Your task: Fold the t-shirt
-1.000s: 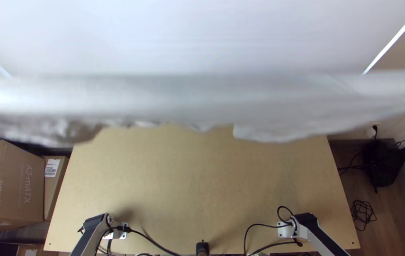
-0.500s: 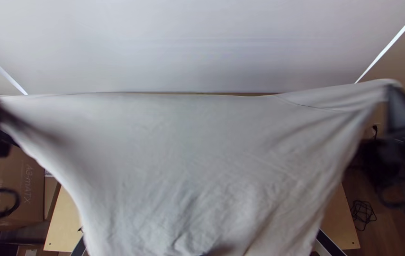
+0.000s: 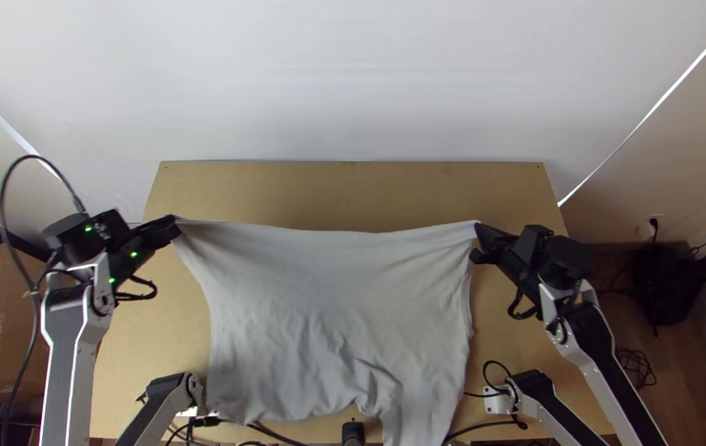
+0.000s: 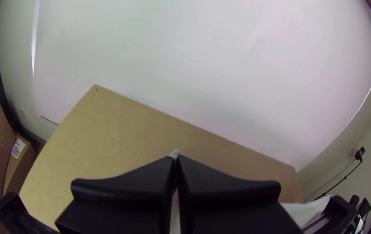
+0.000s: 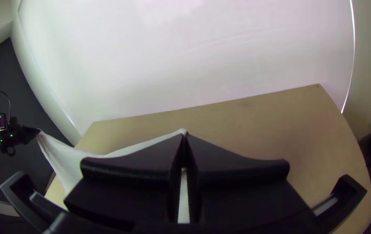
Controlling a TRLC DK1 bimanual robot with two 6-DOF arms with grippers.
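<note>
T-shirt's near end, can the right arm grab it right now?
Probably not: the right gripper is shut on a far corner of the t-shirt, so it would likely have to let go first.

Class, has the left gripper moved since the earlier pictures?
Yes: the left gripper moved rightward in the top view, from beside the table to over it.

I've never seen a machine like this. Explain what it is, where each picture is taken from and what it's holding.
It is a pair of robot arms, left and right, at a light wooden table. The top view looks steeply down from above the near edge; each wrist view comes from a camera on that arm's wrist.

The left gripper and right gripper each pinch an upper corner of a pale t-shirt. It stretches between them, with its loose, wrinkled part toward the arms' bases. How much touches the table, I can't tell.
</note>
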